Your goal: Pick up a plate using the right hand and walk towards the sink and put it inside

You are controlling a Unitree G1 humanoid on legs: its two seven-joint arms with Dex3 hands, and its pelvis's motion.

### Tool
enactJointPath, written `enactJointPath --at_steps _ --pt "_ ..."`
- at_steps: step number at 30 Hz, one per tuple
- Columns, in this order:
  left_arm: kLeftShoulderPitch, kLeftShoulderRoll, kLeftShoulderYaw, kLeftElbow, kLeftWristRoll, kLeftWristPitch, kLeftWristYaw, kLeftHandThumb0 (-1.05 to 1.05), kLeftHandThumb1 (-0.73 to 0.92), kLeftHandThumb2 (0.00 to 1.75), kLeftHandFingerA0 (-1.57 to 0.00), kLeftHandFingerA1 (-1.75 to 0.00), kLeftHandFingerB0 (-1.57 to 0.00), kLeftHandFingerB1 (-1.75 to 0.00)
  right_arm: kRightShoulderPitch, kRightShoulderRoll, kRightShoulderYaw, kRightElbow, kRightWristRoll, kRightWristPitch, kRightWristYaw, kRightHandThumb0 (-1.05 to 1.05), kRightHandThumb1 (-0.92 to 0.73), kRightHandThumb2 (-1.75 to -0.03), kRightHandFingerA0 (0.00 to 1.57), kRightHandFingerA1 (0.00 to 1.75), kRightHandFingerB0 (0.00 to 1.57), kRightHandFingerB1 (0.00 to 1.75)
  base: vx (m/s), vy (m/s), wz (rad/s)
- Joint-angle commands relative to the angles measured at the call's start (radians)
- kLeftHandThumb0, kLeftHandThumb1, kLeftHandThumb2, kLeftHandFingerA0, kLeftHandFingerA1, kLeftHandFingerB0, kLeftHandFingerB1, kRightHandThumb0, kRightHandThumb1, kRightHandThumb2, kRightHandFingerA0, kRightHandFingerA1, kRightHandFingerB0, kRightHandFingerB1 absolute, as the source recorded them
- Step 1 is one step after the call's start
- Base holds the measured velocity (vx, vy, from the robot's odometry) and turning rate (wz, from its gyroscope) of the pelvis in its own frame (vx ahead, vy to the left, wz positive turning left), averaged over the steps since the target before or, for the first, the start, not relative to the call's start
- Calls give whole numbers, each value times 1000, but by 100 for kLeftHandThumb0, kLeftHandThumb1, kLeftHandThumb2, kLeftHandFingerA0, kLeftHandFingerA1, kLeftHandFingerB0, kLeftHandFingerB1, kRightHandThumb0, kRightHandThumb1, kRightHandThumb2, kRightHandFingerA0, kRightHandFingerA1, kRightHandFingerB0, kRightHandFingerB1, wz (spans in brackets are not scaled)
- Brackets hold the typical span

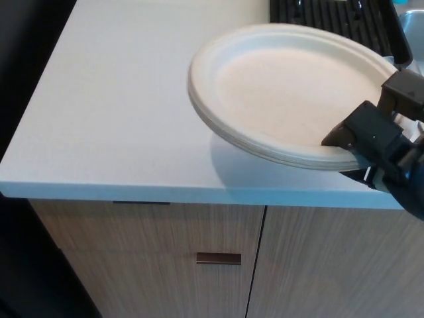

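A stack of cream paper plates (285,93) hangs tilted above the white countertop (132,106), casting a shadow near the front edge. My right hand (381,136) comes in from the lower right and is shut on the stack's near right rim, black fingers (364,129) over the rim. A sliver of the steel sink (414,26) shows at the top right corner. My left hand is out of the picture.
A black dish rack (331,20) in a steel tray stands at the back right, partly hidden behind the plates. Below the counter are wood-grain cabinet doors with a dark handle (218,258). Dark space lies to the left of the counter.
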Motion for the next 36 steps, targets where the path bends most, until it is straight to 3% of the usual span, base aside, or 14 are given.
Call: enactJointPath --at_steps 1,5,8,14,15,16,18,19,25,26,27,28,29,36 --pt "-9 13 10 25 -15 -79 -11 23 83 169 -124 -144 -106 -125 27 -8 -43 -100 80 -46 43 -45 -60 -122 99 175 56 175 0 0 0" --pt "-16 9 13 30 -19 -77 -15 20 56 175 -115 -157 -103 -139 47 -7 -72 -168 129 -90 66 -43 -61 -119 104 175 61 175 0 0 0" --pt "-14 4 10 21 -15 -79 -11 21 85 173 -129 -149 -109 -129 68 1 -89 -207 161 -108 89 -48 -61 -125 105 175 69 175 0 0 0" --pt "-12 -3 18 -10 -33 -71 -27 17 79 166 -129 -146 -112 -129 120 6 -120 -250 201 -127 148 -46 -53 -125 104 175 65 175 0 0 0" --pt "-22 -2 22 1 -34 -72 -27 19 57 175 -120 -156 -107 -137 129 3 -130 -246 202 -131 153 -46 -52 -126 104 175 65 175 0 0 0" --pt "-26 1 21 3 -29 -69 -22 19 80 165 -130 -145 -112 -127 134 3 -136 -243 201 -133 155 -55 -54 -125 126 146 97 132 5 -18 12" --pt "-30 3 22 11 -28 -69 -24 19 57 175 -116 -155 -105 -140 131 12 -143 -239 197 -144 154 -44 -52 -127 103 175 64 175 0 -7 5" --pt "-30 5 20 6 -25 -67 -21 20 81 168 -129 -146 -114 -129 129 15 -146 -237 199 -148 157 -43 -53 -128 104 175 64 175 -20 -22 12" --pt "-15 0 9 -36 -12 -54 -4 23 61 175 -111 -160 -104 -140 120 29 -168 -224 183 -172 156 -41 -51 -129 101 175 62 175 12 -183 9" --pt "-24 1 16 -13 -24 -64 -16 21 87 175 -123 -147 -109 -130 127 35 -166 -228 196 -165 182 -45 -50 -129 102 175 64 175 9 -334 5" --pt "-35 4 24 14 -35 -72 -28 5 51 126 -136 -131 -129 -126 129 38 -166 -228 201 -164 193 -44 -51 -129 102 175 64 175 -31 -381 14" --pt "-47 7 31 41 -43 -80 -39 5 51 126 -136 -131 -129 -126 128 41 -168 -225 200 -170 193 -44 -51 -129 102 175 64 175 98 -398 27" --pt "-48 7 32 42 -43 -78 -38 18 69 175 -127 -149 -115 -133 130 44 -171 -226 204 -171 205 -45 -50 -130 103 175 65 175 97 -408 26" --pt "-5 -7 23 -45 -27 -52 -17 22 86 175 -123 -147 -106 -128 127 60 -185 -220 184 -180 200 -41 -49 -130 99 175 62 175 106 -226 -1"
